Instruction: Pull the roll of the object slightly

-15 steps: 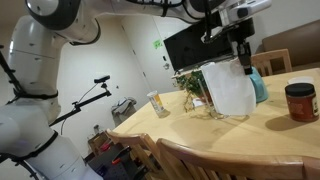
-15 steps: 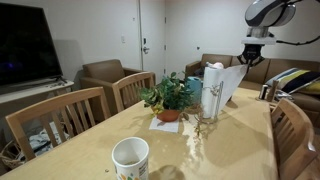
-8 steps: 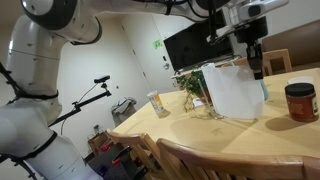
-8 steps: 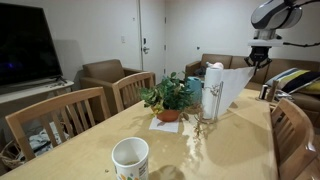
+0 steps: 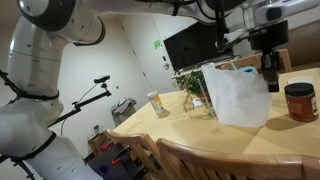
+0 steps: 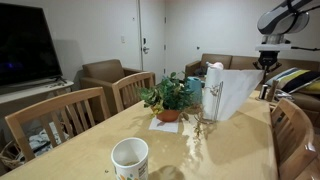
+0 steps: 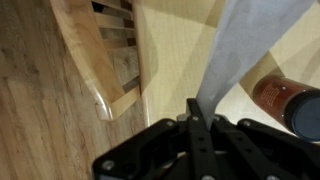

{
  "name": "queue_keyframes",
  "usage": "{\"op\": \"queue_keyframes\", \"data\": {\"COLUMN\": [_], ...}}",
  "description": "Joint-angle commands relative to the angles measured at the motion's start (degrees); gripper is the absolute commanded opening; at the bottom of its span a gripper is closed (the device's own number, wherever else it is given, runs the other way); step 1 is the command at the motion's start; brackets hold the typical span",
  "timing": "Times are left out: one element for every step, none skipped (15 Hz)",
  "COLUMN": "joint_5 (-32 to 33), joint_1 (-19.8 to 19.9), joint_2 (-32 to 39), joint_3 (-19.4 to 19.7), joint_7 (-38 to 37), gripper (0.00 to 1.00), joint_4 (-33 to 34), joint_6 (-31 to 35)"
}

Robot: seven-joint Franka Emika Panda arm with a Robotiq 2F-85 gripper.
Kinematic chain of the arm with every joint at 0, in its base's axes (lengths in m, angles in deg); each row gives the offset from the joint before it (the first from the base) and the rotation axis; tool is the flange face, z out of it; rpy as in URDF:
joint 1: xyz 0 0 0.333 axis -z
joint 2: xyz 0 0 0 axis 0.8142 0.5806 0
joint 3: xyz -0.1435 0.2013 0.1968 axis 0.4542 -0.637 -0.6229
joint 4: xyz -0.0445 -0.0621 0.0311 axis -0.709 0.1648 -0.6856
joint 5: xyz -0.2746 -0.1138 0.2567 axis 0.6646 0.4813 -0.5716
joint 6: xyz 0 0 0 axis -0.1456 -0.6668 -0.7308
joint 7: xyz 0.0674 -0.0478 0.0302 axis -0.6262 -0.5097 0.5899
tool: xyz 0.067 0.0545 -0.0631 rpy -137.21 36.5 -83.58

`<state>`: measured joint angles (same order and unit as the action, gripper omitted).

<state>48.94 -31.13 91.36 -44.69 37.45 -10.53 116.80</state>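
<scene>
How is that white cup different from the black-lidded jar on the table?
The white cup is open-topped and pale; the jar is dark, with a black lid closing it. The cup stands alone toward one end of the wooden table; the jar sits beside the paper sheet. Both stand upright.

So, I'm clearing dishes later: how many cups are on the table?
1: a white cup alone at the near end in an exterior view; others may hide behind the plant or paper sheet.
</scene>
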Motion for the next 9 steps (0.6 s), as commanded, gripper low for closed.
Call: {"op": "queue_keyframes", "data": {"joint_5": [-0.7, -0.8, -0.8, -0.8, -0.8, -0.8, -1.0, -1.2, -1.4], "joint_1": [0.2, 0.2, 0.2, 0.1, 0.0, 0.0, 0.0, 0.1, 0.3], "joint_2": [1.3, 1.4, 1.5, 1.6, 1.7, 1.9, 2.0, 2.1, 2.0], "joint_3": [0.4, 0.3, 0.2, 0.1, 0.1, 0.0, -0.1, -0.2, -0.2], "joint_7": [-0.9, -0.9, -0.9, -0.8, -0.9, -0.8, -0.7, -0.8, -0.7], "gripper": [0.04, 0.29, 0.3, 0.36, 0.44, 0.51, 0.59, 0.66, 0.74], "joint_4": [2.8, 2.9, 3.1, 3.3, 3.5, 3.6, 3.8, 4.0, 3.8], "joint_6": [-3.0, -3.2, -3.5, -3.8, -3.9, -4.0, -4.2, -4.4, -4.5]}}
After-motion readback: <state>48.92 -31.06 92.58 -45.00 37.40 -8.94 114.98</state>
